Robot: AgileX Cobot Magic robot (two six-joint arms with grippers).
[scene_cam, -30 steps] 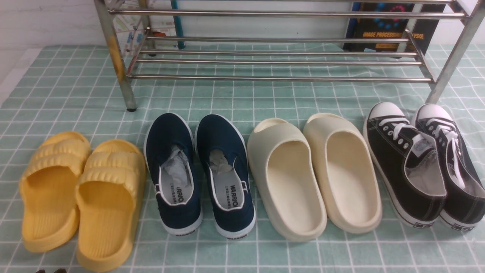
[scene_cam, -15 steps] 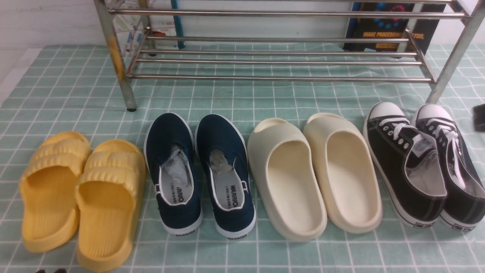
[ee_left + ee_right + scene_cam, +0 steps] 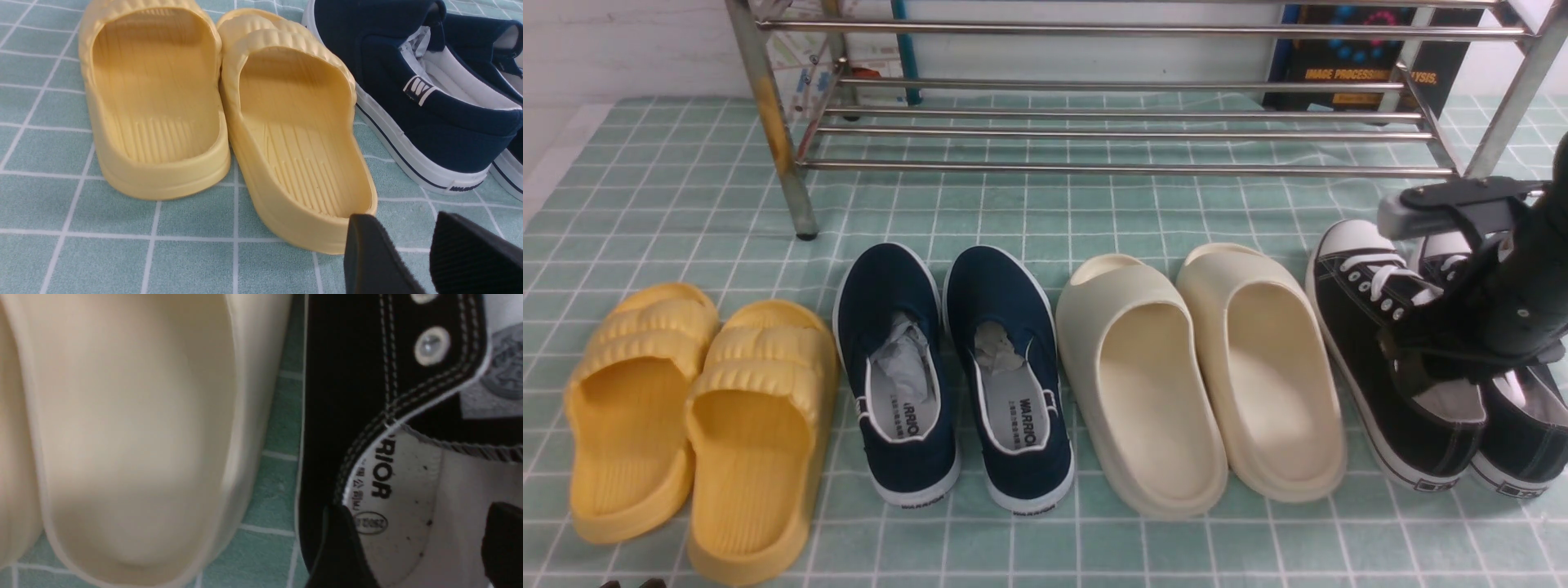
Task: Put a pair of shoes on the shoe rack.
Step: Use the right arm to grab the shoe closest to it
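The two black canvas sneakers stand side by side at the right of the green checked cloth, toes toward the rack: the left one (image 3: 1364, 327) and the right one (image 3: 1527, 433). My right gripper (image 3: 1437, 371) hangs over them, open, its jaws spread above the left sneaker's opening. In the right wrist view the gripper (image 3: 421, 547) straddles the grey insole of that sneaker (image 3: 347, 375) and holds nothing. The silver shoe rack (image 3: 1127, 170) stands behind, its left leg (image 3: 776, 131) rust-yellowed. My left gripper (image 3: 408, 261) is open and empty over the cloth, by the heel of a yellow slide.
In a row from the left lie yellow slides (image 3: 686, 408), navy slip-ons (image 3: 898, 327) and cream slides (image 3: 1201, 367), the last right beside the sneakers. A dark poster (image 3: 1356, 57) leans behind the rack. The yellow slides (image 3: 286, 122) and a navy shoe (image 3: 408, 81) fill the left wrist view.
My right arm came in from the right edge and moved down and left over the black sneakers, covering part of them. The shoes have not moved.
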